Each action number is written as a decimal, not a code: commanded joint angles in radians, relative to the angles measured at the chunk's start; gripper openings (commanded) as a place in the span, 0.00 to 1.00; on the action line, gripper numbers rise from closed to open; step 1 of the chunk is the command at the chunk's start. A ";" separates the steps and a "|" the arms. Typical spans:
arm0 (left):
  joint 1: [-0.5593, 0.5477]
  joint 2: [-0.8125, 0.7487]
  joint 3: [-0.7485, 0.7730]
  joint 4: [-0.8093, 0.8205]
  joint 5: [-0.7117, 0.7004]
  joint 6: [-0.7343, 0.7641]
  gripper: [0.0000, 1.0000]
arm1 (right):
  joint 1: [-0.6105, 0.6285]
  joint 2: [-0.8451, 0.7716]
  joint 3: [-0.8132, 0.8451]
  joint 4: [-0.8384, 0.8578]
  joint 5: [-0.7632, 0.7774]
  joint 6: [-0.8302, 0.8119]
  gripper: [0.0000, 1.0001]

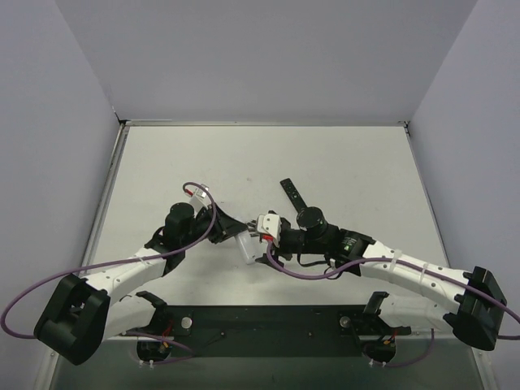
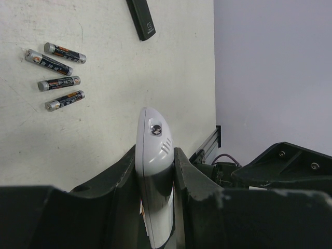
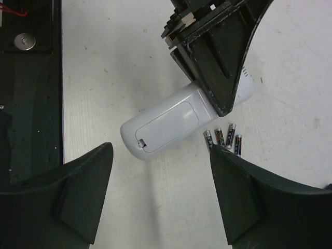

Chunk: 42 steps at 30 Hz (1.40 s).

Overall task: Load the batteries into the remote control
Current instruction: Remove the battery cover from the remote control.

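Clamped between dark left gripper (image 2: 155,158) fingers: white oblong plastic remote control (image 2: 154,140), near the middle of the pale table (image 1: 341,162), plain back facing up. Right gripper (image 3: 160,155) spread wide, empty, poised above it. Battery cover (image 3: 168,123) apparently shut; four small dark cylindrical batteries (image 2: 58,78) loose alongside. Judged barely begun: opening, loading, closing all remaining.

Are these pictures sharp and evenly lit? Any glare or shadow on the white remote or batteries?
Top external: soft even light, no glare. Left wrist: batteries sharp; faint sheen on the remote control in the left gripper. Right wrist: remote crisp, soft shadow beside it; right gripper fingers dark.
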 commanded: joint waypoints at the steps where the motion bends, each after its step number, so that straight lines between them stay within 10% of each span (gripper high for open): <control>1: 0.004 -0.028 0.050 -0.006 0.036 -0.031 0.00 | -0.008 0.026 0.000 0.098 -0.091 -0.024 0.68; 42: -0.001 -0.013 0.061 0.044 0.089 -0.113 0.00 | -0.012 0.124 -0.025 0.124 0.007 -0.052 0.31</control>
